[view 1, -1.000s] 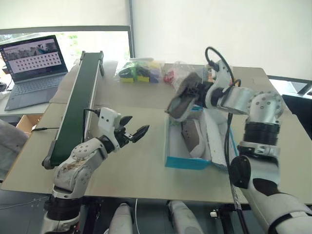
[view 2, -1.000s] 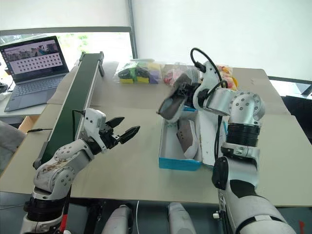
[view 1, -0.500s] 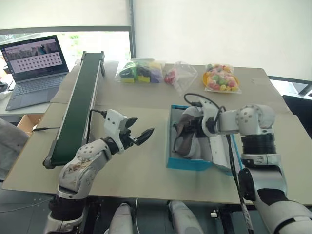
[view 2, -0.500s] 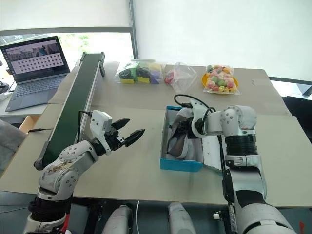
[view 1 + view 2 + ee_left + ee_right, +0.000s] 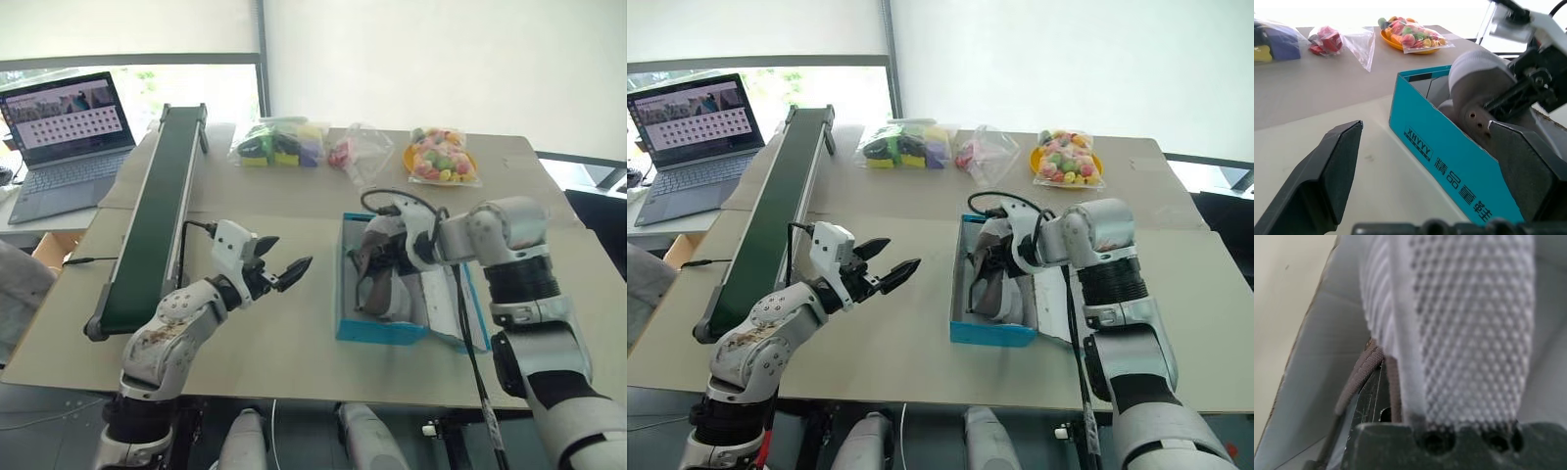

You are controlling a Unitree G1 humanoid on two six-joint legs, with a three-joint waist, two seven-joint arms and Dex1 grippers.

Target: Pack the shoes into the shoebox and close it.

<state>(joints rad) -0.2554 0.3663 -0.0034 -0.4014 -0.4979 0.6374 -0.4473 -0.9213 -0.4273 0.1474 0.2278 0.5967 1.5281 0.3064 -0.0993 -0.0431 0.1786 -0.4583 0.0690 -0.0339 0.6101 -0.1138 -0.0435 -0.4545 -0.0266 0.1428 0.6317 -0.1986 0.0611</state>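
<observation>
The turquoise shoebox stands open on the table, its lid folded out flat to the right. My right gripper reaches down into the box and is shut on a dark grey-brown shoe, which stands tilted on edge inside. The right wrist view shows that shoe's pale dotted sole close against the white box wall. A second shoe lies in the box, partly hidden by the held one. My left gripper hovers open to the left of the box, holding nothing; its wrist view faces the box's blue side.
A long dark green conveyor runs along the table's left side, with a laptop on a desk beyond it. Clear bags of colourful items and a yellow dish of sweets lie at the far edge.
My right gripper has brought the shoe down from above the box into it and turned it. The left gripper has stayed in place, open.
</observation>
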